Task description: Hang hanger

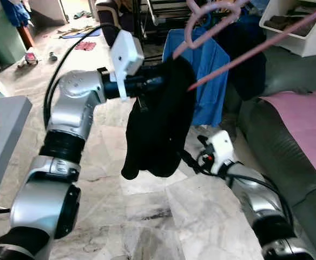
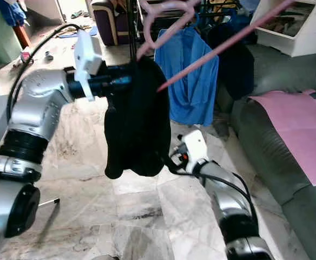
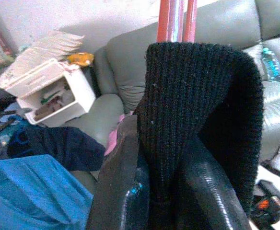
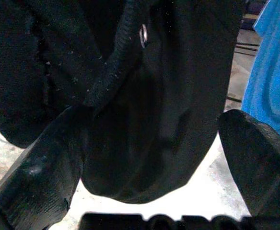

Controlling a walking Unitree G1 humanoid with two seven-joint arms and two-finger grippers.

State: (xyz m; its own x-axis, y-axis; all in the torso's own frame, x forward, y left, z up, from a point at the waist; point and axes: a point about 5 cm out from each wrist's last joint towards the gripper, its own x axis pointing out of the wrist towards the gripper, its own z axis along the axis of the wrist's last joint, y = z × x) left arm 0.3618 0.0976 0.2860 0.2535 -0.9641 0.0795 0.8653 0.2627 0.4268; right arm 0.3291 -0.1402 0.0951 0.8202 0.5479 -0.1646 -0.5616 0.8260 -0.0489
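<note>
The right gripper (image 4: pixel 145 158), fingers spread, reaches low toward the hem of a black knit garment (image 1: pixel 158 124). The left gripper (image 3: pixel 164 191) pinches the garment's top fold, holding it and the pink hanger (image 1: pixel 223 32) raised. Beyond hangs a blue shirt (image 1: pixel 206 70). Lifting steadily should let the hook catch.
</note>
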